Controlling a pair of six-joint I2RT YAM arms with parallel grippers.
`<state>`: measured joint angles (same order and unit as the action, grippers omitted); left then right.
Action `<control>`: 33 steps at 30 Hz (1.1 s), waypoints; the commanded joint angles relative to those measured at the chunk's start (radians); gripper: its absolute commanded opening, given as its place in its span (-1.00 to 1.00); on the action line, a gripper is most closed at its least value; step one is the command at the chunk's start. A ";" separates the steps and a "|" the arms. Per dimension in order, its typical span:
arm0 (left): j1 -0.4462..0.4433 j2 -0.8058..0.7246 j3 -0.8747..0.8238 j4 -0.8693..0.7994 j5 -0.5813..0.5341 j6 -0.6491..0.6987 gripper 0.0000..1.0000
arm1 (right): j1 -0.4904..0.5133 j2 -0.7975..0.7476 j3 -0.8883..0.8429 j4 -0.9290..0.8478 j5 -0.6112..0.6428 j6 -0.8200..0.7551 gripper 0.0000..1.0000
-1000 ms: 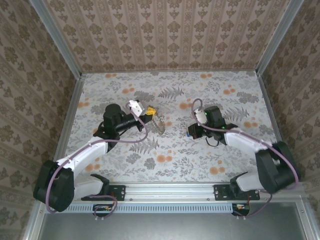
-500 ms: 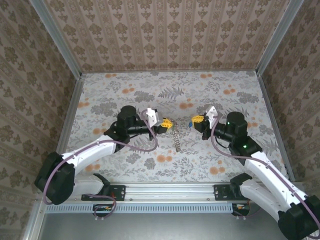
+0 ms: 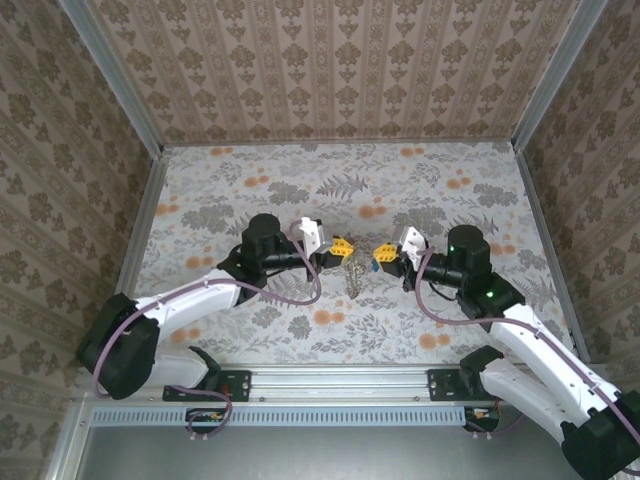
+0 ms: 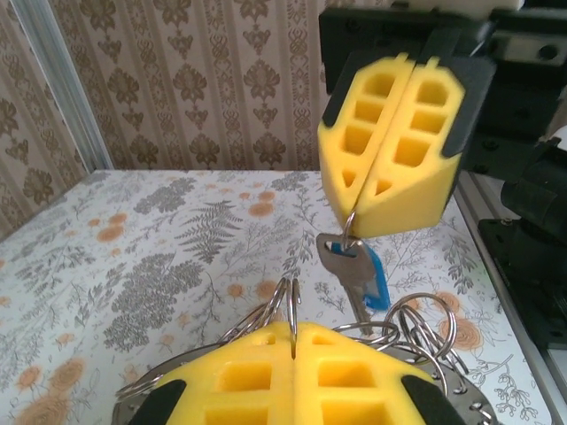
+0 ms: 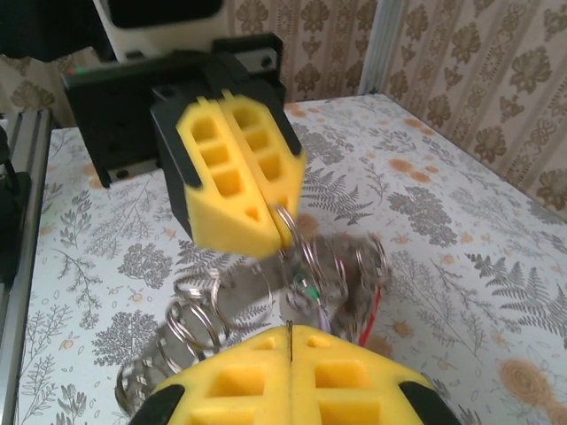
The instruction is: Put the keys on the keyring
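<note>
Yellow foam pads of your left claw sit pressed together at the bottom of the left wrist view, clamped on a thin ring that stands edge-on out of the seam. You cannot tell whether that is the keyring itself. A wider silvery arc sweeps out to the left beneath the pads.

Just beyond, one blue key hangs with its long axis near upright. Its blade points down toward your left claw, and its top is hooked on a small loop. Your right claw is closed on that loop, tips facing yours and near them.

Between the two claws sits the ring bundle, and it crowds the gap. In the right wrist view it is a blurred coil of loops (too tangled to count), with a green fleck and a red one among them. So you can see one key plainly and two more colours only as spots.

From above, the bundle sags just nearer you than both claw tips, over the middle of the flowered bench. Patterned walls close the far side.
</note>
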<state>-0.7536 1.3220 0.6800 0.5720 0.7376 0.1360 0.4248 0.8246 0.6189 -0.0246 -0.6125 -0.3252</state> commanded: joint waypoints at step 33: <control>-0.024 0.085 0.039 0.083 0.005 -0.072 -1.00 | 0.093 0.182 0.086 0.083 0.166 -0.060 -1.00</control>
<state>-0.7673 1.4082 0.6807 0.5995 0.7029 0.0738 0.5114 0.9981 0.6781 0.0280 -0.5209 -0.3901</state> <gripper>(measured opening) 0.043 0.062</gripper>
